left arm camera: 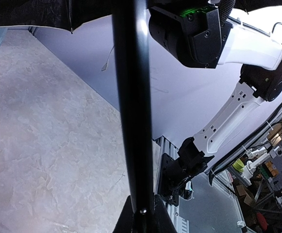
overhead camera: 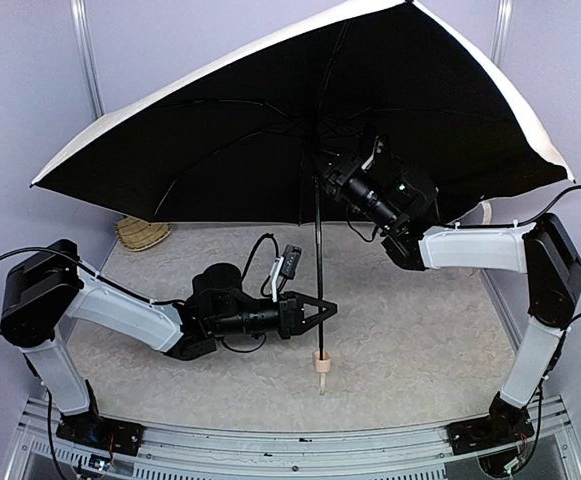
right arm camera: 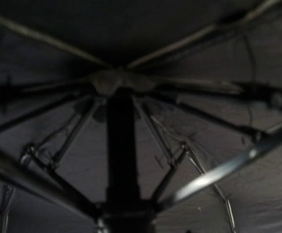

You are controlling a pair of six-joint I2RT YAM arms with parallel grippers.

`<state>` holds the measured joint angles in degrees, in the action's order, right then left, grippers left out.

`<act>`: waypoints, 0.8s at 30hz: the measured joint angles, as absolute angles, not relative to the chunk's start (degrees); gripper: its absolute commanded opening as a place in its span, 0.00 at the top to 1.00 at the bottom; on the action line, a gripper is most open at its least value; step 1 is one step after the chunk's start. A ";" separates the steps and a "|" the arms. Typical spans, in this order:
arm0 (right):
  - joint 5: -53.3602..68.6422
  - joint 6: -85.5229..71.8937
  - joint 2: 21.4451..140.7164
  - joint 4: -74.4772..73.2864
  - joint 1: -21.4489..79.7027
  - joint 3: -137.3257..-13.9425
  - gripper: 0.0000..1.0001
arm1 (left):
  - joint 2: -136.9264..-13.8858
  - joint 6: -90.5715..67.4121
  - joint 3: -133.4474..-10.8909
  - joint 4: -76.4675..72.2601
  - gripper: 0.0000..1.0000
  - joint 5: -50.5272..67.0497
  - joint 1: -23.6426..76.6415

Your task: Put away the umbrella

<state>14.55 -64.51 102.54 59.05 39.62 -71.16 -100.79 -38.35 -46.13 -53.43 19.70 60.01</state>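
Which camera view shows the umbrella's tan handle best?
The top external view: only it shows the handle, at the lower end of the shaft. The left wrist view shows only shaft; the right wrist view only ribs and shaft.

Umbrella [overhead camera: 270, 140]: canopy underside black, outer edge cream-white; shaft [overhead camera: 317, 260] black; handle [overhead camera: 321, 361] tan. Counter [overhead camera: 410, 340] below the umbrella: mottled beige-grey (marbled pattern). Basket [overhead camera: 142, 232] beneath the umbrella's rim: woven, straw-yellow.

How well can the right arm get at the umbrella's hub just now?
Probably well. The right gripper is up under the canopy beside the shaft, and its camera faces the hub with only ribs around. The left gripper clamps the shaft lower, out of its way.
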 measured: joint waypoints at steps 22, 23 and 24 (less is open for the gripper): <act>15.51 -63.59 100.88 60.40 39.11 -69.04 0.58 | -100.77 -38.33 -47.22 -53.25 1.00 19.07 60.10; 15.66 -63.13 100.57 59.51 39.07 -69.06 0.53 | -100.77 -38.15 -47.22 -52.99 1.00 19.05 60.10; 15.59 -62.30 100.27 58.35 38.96 -69.17 0.50 | -100.77 -37.87 -47.22 -52.60 1.00 19.00 60.10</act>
